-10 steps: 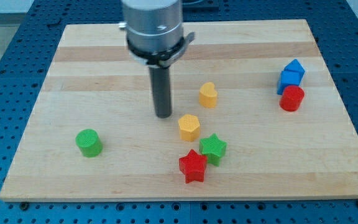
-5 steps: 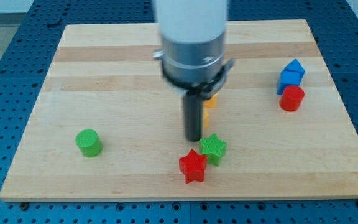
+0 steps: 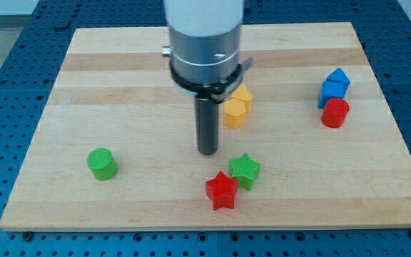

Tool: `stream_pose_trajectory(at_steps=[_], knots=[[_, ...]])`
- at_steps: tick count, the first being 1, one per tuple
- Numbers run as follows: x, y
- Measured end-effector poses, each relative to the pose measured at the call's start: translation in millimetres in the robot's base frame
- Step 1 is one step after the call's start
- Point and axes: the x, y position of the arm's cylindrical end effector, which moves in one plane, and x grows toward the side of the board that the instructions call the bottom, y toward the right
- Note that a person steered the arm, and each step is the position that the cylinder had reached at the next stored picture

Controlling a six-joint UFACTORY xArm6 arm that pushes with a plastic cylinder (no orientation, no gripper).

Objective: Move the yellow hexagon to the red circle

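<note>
Yellow hexagon (image 3: 235,112) sits just above board centre, touching a second yellow block (image 3: 243,96) on its upper right; that one's shape is partly hidden by the arm. Red circle (image 3: 335,113) stands near the right edge, just below the blue blocks (image 3: 334,86). My tip (image 3: 207,151) rests on the wood below and left of the hexagon, apart from it, with the green star (image 3: 245,170) and red star (image 3: 221,190) nearer the bottom edge. No jaws on this rod: nothing held, nothing touched. Judgement: the circle lies straight right of the hexagon, so the tip needs to reach its left face first.
</note>
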Motion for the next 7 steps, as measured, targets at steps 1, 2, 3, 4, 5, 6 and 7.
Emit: stream_pose_trajectory(at_steps=[1, 2, 3, 4, 5, 6, 7], knots=[[-29.3, 1.6], [-62.2, 15.8], [-69.5, 44.1], [-72.3, 76.9], [-73.6, 106.5], [-73.6, 125.6], [-72.0, 109.1]])
